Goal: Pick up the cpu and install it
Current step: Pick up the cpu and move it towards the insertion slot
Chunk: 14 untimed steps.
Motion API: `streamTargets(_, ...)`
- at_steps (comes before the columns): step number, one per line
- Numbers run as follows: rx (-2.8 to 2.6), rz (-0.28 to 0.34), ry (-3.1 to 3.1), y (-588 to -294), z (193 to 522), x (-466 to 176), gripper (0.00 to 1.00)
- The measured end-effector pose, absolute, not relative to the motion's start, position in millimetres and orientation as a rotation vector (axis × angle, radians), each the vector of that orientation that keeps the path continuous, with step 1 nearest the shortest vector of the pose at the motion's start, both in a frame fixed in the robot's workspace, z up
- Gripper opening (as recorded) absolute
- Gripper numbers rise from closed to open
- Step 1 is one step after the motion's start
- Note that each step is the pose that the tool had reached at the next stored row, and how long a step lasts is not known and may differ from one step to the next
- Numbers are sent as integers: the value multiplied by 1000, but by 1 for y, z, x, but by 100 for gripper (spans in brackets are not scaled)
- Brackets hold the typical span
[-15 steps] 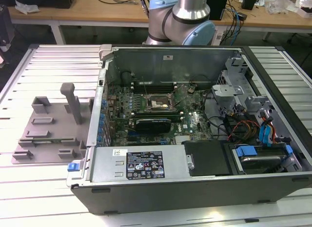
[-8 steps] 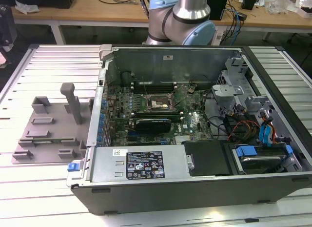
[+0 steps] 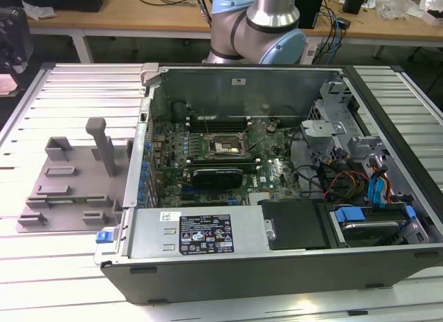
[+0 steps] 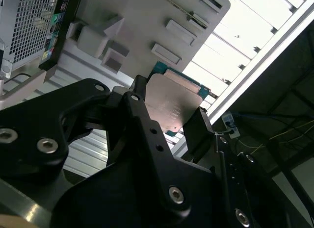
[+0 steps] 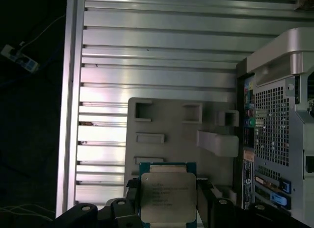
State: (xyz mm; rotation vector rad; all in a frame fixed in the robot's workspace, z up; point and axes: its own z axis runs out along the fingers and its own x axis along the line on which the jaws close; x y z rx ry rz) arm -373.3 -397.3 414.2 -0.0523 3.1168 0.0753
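The cpu (image 5: pixel 168 196), a flat square chip with a silver metal top and a green edge, sits between the two black fingers of my gripper (image 5: pixel 168 201), which is shut on it. In the second wrist view the cpu (image 4: pixel 171 103) is clamped on two opposite sides by the gripper (image 4: pixel 171 113). It hangs well above the grey parts fixture (image 5: pixel 176 130). The motherboard socket (image 3: pixel 225 149) lies inside the open computer case (image 3: pixel 277 266), with its black frame around a pale centre.
The grey fixture (image 3: pixel 69 183) with its upright post stands on the slatted metal table (image 3: pixel 62 86) at the exterior view's left of the case. The case's rear wall (image 5: pixel 279 139) stands close beside the fixture. Cables and drive bays fill the case's right part.
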Motion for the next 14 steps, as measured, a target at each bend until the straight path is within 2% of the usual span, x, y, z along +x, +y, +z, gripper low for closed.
streamTargets(14, -52, 75, 3117, -397, 414, -344, 55)
